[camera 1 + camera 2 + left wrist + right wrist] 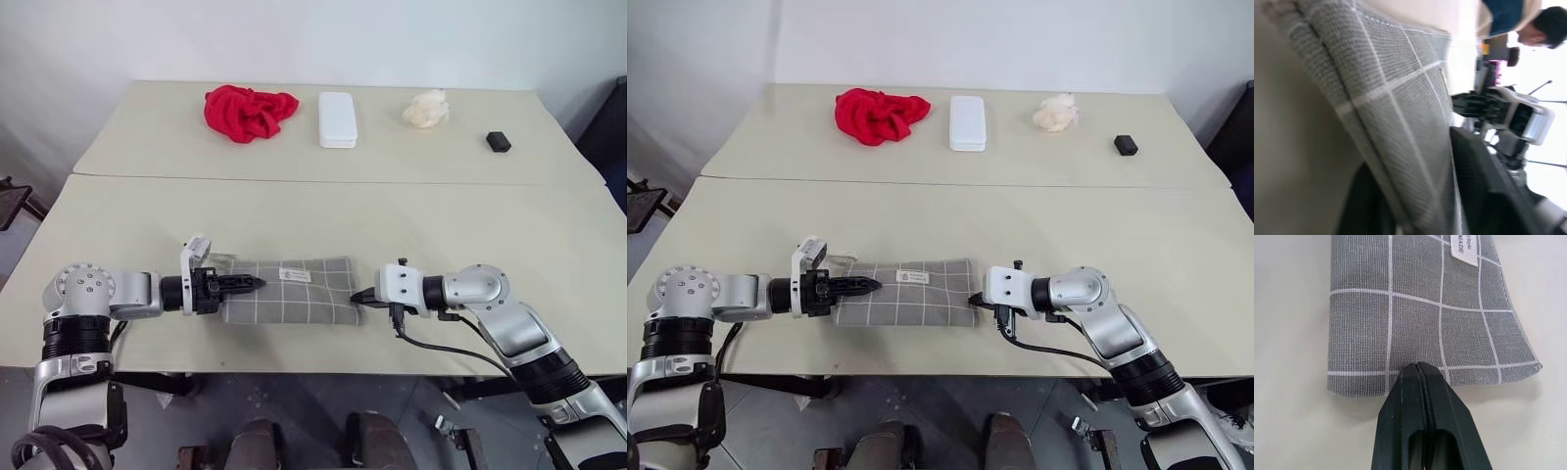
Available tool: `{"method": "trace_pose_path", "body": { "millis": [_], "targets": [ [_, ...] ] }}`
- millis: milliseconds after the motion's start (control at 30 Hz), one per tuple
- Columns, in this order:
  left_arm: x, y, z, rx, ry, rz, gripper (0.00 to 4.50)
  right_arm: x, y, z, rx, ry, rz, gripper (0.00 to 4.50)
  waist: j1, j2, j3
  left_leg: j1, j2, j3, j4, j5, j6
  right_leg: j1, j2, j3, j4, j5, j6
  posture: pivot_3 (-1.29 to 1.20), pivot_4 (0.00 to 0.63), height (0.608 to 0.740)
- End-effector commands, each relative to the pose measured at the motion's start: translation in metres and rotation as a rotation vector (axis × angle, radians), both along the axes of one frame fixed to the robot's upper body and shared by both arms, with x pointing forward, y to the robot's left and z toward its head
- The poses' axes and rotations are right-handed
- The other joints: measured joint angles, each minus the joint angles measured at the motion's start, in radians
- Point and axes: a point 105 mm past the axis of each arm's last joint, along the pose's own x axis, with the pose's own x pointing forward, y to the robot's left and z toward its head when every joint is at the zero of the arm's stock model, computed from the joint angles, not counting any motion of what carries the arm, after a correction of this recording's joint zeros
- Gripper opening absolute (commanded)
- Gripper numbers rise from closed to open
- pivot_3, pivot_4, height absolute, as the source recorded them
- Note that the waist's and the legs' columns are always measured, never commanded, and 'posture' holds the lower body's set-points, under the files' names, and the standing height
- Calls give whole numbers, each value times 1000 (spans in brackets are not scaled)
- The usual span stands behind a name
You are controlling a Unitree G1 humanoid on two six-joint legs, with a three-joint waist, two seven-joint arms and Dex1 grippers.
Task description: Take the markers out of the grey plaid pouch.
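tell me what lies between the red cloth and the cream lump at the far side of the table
The white hard case lies between the red cloth and the cream lump, apart from both, as the left eye view shows.

Both eye views look forward and down from the head over the table, sharing the same scene. Each wrist view sits very close to the grey plaid pouch, looking along its own gripper from opposite ends (the left wrist view also catches the right gripper).
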Motion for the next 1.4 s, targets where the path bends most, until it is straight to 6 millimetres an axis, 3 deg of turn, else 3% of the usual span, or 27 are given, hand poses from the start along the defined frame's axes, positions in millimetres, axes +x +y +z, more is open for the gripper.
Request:
{"method": "trace_pose_path", "body": {
  "millis": [33,100,267,367,567,633,800,967,1133,1300,1400],
  "targets": [
    [6,13,4,32,-23,56,2853,-3,-8,-9,-35,32,-15,0,1,0,0,0,0,0,0,0,0,0,0,0,0,0,0,0,150,740],
    [7,18,3,32,-9,72,3389,-4,-8,-10,-36,34,-10,0,2,0,0,0,0,0,0,0,0,0,0,0,0,0,0,0,150,740],
    [3,7,5,-1,6,2,3389,-3,-6,-9,-38,31,0,0,1,0,0,0,0,0,-1,0,0,0,0,0,-1,0,0,0,150,740],
    [4,4,3,-4,9,0,2828,-3,-6,-8,-38,29,2,0,1,0,0,0,0,0,-1,0,0,0,0,0,-1,0,0,0,150,740],
    [2,8,4,-5,3,4,1073,-5,-7,-9,-38,32,4,0,1,0,0,0,0,0,-1,0,0,0,0,0,-1,0,0,0,150,740],
    [2,10,6,-5,-1,9,742,-6,-7,-9,-39,35,3,0,1,0,0,0,0,0,-1,0,0,0,0,0,-1,0,0,0,150,740],
    [0,14,10,-11,-11,6,729,-7,-8,-10,-43,39,3,0,0,0,0,0,0,0,-1,0,0,0,0,0,-1,0,0,0,150,740],
    [-10,5,20,-44,-50,-81,723,-6,-8,-10,-41,39,5,0,-1,0,0,0,0,0,-3,0,0,-1,0,0,-2,0,0,0,150,740],
    [-21,-7,45,-52,-381,-168,709,-7,-9,-5,-10,39,3,0,-1,-1,0,0,0,0,-7,0,0,-1,0,1,-7,0,0,0,150,740],
    [-25,2,49,-51,-594,-162,706,-21,-14,20,144,62,59,0,1,0,1,-1,0,2,-8,0,0,-2,1,0,-8,0,0,0,150,740],
    [-17,6,52,-21,-713,-99,705,-28,-25,33,195,75,71,0,3,0,2,-2,0,2,-8,0,0,-2,1,-1,-9,0,0,0,150,740]
  ]
}}
